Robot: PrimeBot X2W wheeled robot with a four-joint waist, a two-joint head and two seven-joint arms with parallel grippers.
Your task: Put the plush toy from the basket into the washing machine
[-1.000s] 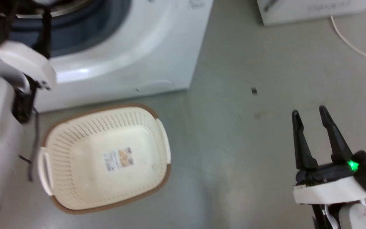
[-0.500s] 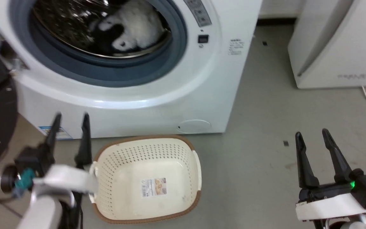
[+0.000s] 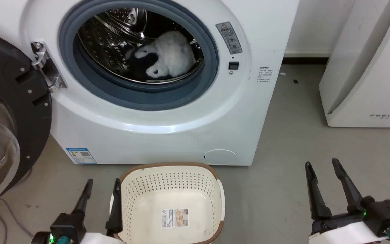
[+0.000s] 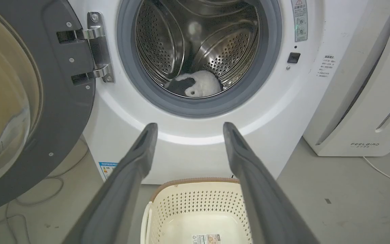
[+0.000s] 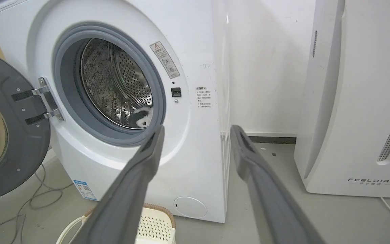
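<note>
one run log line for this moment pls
plush toy: inside washing machine | basket: no toy inside, on floor | door: open | left gripper: open, empty | right gripper: open, empty

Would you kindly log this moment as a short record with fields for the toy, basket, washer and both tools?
plush toy: lying inside the drum
washing machine: door open at the left
basket: on the floor before the washing machine, holding just its label sticker
left tool: open, empty, beside the basket's left handle
right tool: open, empty, above the floor
task state: toy placed; looks complete
</note>
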